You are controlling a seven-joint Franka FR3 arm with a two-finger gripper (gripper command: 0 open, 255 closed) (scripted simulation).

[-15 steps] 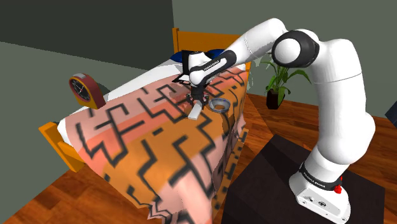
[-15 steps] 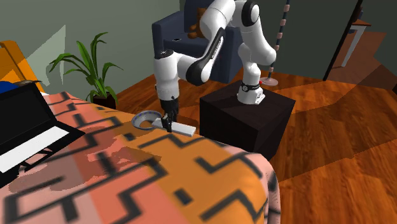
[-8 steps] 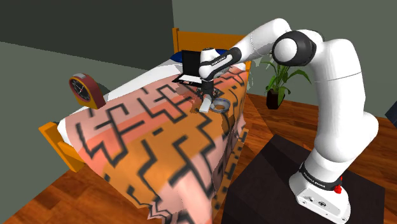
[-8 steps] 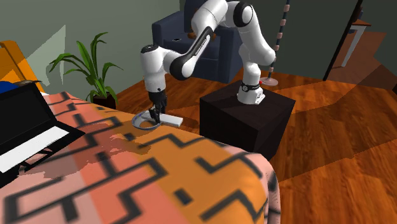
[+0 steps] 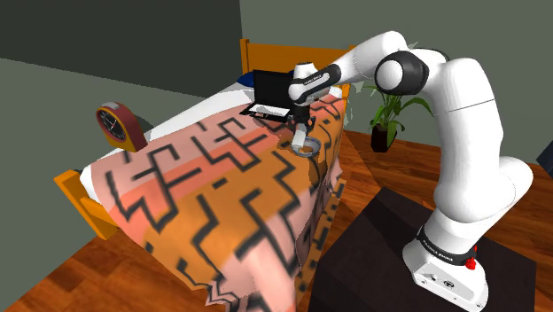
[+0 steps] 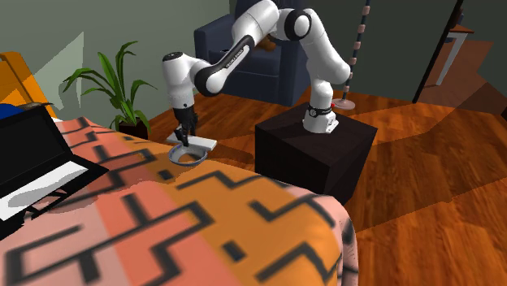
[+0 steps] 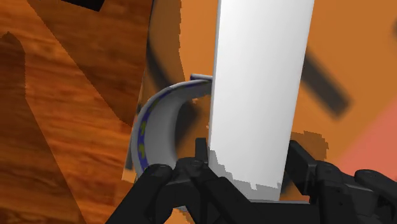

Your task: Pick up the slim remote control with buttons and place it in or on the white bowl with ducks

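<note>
Wooden floorboards lie around the black stand (image 5: 390, 257), from which the white arm reaches out over a bed (image 5: 204, 199) covered in orange and pink cloth with black zigzag lines. Near the bed's edge, the gripper (image 6: 185, 136) points down, its fingers (image 7: 159, 184) clenched on one end of the remote (image 7: 261, 89), which is drawn as a plain pale slab. The remote lies roughly level just above the bowl (image 6: 187, 155), reaching past its rim toward the second exterior view's right; whether they touch cannot be told. The bowl is pale grey with blue and yellow marks around its wall. Beyond it an open black laptop (image 5: 270, 93) rests on the cover, and farther off stand a potted plant (image 6: 114, 81) and a dark blue armchair (image 6: 244, 49).
</note>
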